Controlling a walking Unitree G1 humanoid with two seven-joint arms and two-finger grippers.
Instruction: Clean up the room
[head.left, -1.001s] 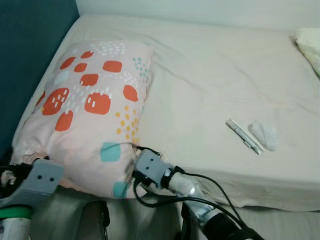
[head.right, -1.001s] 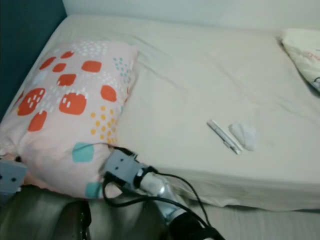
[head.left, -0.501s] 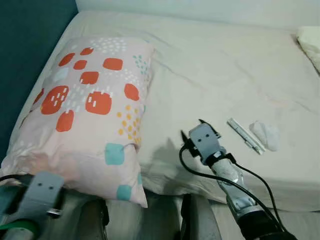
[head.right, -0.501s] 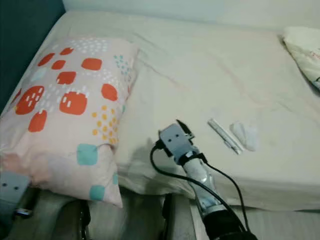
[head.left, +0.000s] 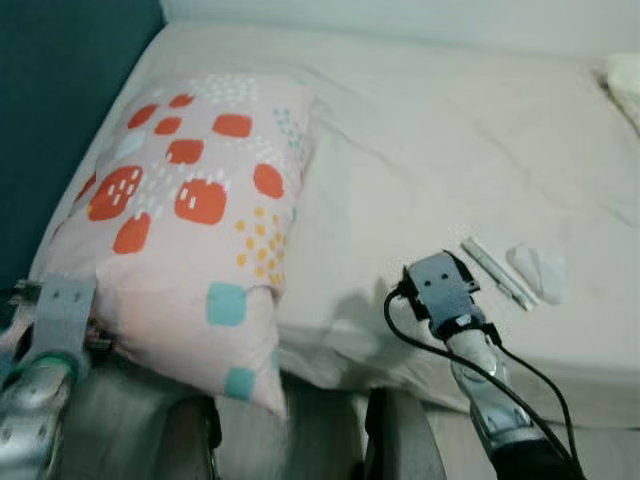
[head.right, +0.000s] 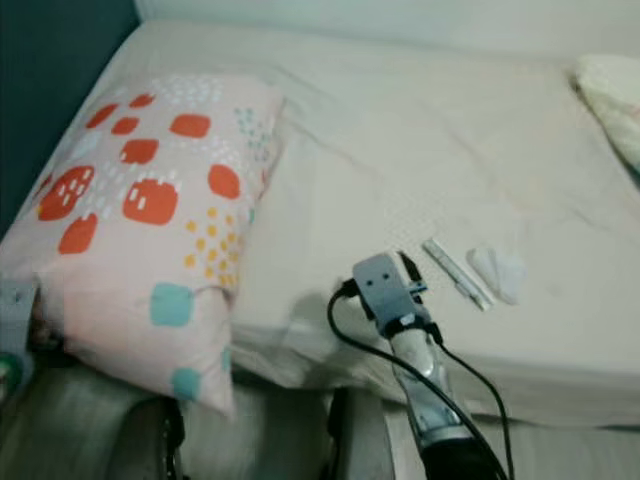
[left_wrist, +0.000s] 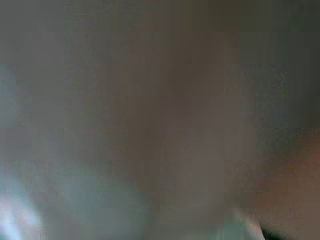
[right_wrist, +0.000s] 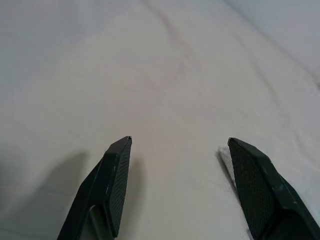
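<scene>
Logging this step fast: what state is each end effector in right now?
Left end effector: against the patterned pillow's near corner; open or closed cannot be told.
Right end effector: open, empty, over the bed sheet.

Cream sheet (head.left: 420, 140) covers the mattress, lightly creased. Dark teal wall (head.left: 50, 110) runs along its left side (pale wall (head.right: 400, 15) at the far end).

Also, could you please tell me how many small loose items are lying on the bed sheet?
2: a thin white stick just to the right of the right gripper, and a crumpled white tissue beside it. More may lie outside the frame.
</scene>
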